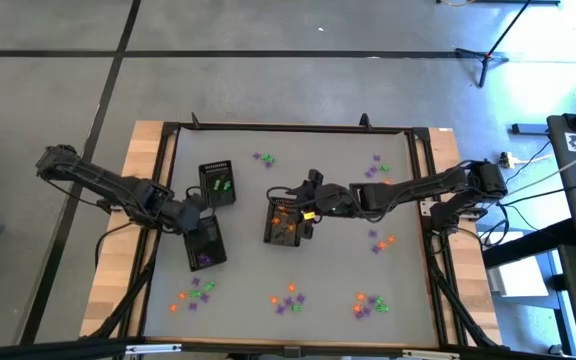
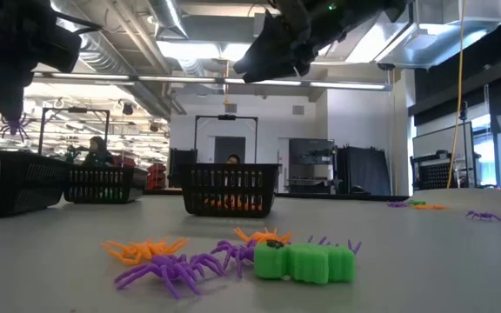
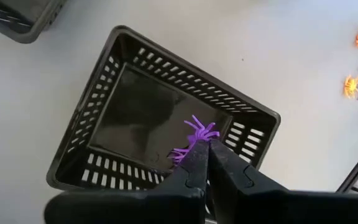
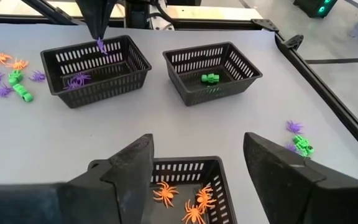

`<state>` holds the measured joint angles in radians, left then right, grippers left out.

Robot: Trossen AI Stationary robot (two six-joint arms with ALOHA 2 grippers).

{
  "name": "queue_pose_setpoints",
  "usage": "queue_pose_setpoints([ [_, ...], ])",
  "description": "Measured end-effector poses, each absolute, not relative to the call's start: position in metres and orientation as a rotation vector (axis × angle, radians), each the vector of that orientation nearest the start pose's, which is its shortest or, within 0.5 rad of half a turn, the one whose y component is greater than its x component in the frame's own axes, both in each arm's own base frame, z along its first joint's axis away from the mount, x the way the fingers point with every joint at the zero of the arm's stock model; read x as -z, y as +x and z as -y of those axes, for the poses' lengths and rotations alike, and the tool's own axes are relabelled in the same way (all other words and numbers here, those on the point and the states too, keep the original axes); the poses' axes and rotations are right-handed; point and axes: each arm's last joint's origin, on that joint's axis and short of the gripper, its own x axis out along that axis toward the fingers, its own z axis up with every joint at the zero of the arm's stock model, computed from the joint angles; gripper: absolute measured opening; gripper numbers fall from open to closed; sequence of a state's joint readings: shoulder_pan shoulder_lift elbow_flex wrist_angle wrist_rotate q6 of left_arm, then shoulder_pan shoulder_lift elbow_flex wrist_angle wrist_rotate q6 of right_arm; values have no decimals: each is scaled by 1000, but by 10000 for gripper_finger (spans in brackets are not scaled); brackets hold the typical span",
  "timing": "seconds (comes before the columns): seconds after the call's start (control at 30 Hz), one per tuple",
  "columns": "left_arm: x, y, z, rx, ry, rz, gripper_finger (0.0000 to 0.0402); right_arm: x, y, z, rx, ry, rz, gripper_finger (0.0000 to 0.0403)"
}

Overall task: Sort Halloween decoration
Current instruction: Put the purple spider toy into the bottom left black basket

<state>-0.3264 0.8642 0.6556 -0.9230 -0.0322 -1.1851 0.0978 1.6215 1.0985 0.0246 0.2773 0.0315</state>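
My left gripper (image 3: 205,149) is shut on a purple spider (image 3: 196,132) and hangs over a black tray (image 1: 205,243) at the table's left that holds purple trinkets (image 4: 78,79). The low view shows the spider (image 2: 13,126) dangling above that tray. My right gripper (image 4: 197,146) stands open, with nothing between its fingers, above the middle tray (image 1: 286,224), which holds orange spiders (image 4: 194,202). A third tray (image 1: 217,184) farther back holds green pieces (image 4: 210,78). My left gripper pinches the purple spider between its two fingertips (image 3: 197,155), which come at it from above, slanting down. The spider's legs (image 3: 201,127) spread out past the tips. It is lifted clear, over the inside of the tray that holds purple trinkets.
Loose orange, purple and green trinkets lie along the table's near edge (image 1: 288,298), at the near left (image 1: 196,292), on the right side (image 1: 380,240) and at the far middle (image 1: 264,158). A dark rail (image 1: 428,200) frames the grey mat. People show in the room behind.
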Motion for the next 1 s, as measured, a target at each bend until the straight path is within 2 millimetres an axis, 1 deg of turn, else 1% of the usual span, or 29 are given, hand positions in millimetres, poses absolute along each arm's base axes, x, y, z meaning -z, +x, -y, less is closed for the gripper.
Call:
queue_pose_setpoints([
  [1.0,-225,134,45,-404,-837,-1117,0,-251,359,-27,186,-49,-486,246],
])
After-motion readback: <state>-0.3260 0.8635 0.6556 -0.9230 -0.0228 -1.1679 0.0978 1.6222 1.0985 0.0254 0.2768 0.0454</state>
